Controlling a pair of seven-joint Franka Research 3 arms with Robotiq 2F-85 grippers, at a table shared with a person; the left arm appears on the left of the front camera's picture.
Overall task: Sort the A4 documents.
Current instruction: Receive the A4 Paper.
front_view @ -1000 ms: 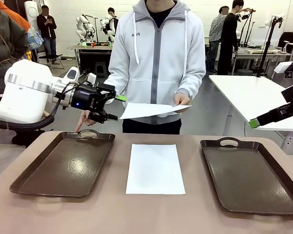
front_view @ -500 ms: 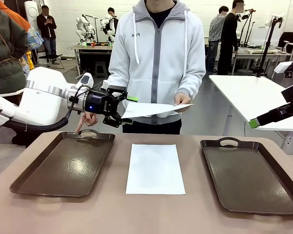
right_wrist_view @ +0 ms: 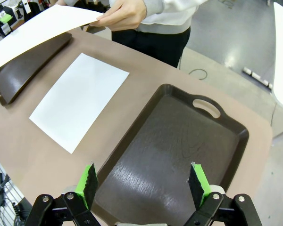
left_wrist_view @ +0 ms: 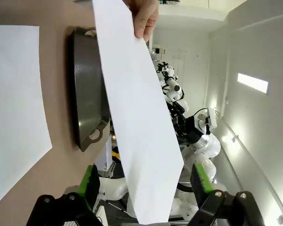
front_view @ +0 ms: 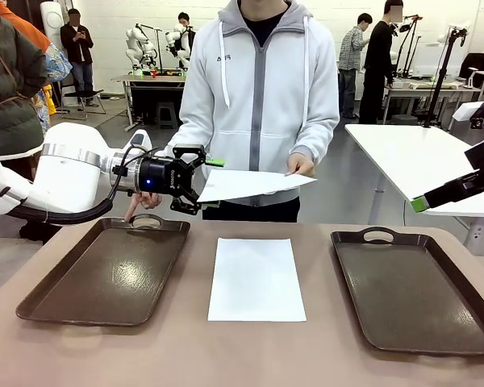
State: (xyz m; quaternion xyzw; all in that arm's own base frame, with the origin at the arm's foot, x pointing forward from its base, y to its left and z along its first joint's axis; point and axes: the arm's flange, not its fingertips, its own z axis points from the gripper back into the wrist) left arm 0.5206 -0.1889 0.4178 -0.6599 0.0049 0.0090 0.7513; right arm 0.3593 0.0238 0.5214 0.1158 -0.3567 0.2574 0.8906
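Observation:
A person at the far side holds one A4 document [front_view: 254, 183] in the air by its right end with a hand [front_view: 301, 165]. My left gripper [front_view: 202, 185] is open, and its fingers straddle that sheet's left edge. In the left wrist view the sheet [left_wrist_view: 137, 117] runs down between the two green pads of my left gripper [left_wrist_view: 145, 183], which stand wide apart. A second A4 document [front_view: 256, 278] lies flat on the table between the two trays. My right gripper [right_wrist_view: 144, 182] hangs open and empty above the right tray [right_wrist_view: 170, 141].
A dark brown tray [front_view: 105, 274] lies at the table's left and another [front_view: 411, 290] at its right, both without sheets. The person's other hand [front_view: 137, 205] points a finger down at the left tray's far handle. A white table [front_view: 419, 161] stands behind on the right.
My left gripper has moved right, up to the held sheet, so that its fingers now straddle the sheet's edge. The right arm and the flat sheet have not moved.

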